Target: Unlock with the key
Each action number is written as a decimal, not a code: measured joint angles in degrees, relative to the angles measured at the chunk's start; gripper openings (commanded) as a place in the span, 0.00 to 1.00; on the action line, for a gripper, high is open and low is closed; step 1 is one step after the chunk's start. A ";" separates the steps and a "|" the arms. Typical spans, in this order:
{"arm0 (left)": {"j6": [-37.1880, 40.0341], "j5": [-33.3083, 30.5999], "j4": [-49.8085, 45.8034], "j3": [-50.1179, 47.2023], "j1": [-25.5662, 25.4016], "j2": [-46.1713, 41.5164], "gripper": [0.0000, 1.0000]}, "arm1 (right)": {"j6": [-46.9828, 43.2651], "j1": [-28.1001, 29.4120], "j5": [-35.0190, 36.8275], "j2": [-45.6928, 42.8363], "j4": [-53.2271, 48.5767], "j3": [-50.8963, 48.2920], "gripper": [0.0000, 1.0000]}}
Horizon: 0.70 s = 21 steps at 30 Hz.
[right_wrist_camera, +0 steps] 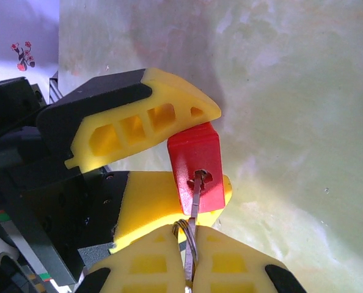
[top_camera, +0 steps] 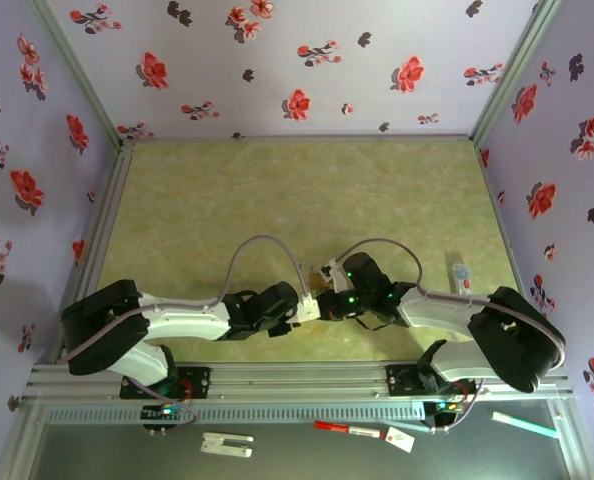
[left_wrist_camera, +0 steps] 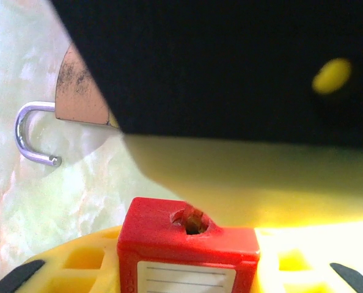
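Both arms meet at the near middle of the table (top_camera: 307, 190), wrists almost nose to nose. The left gripper (right_wrist_camera: 206, 152) is clamped on the red padlock (right_wrist_camera: 197, 162), one yellow finger across the top of its body and the other tucked underneath, so the lock sits between the two arms, just in front of their bases. The right gripper (right_wrist_camera: 190, 244) comes in from the opposite side with its fingers pinched tight on the key (right_wrist_camera: 195, 204), and the key ring (right_wrist_camera: 183, 235) is bunched between those fingers.

And the blade is in! From the right wrist, the tip of the key sits in the keyhole (right_wrist_camera: 200, 178) on the padlock's end face. The left wrist view backs that up, with something brown lodged in the hole on the red body. So I judge pick-up, alignment and insertion done.

What's left is the turn and the release of the shackle. How deep the blade has gone I can't tell, and the padlock's own shackle end is hidden. A silver hook (left_wrist_camera: 32, 131) on a coppery piece lies farther out, but I can't say what it belongs to. Whether the lock has opened, these views don't show.
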 measured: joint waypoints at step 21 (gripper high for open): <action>5.92 5.20 -25.18 16.50 0.48 -12.63 0.00 | -7.93 0.74 2.05 -21.68 -24.83 10.75 0.00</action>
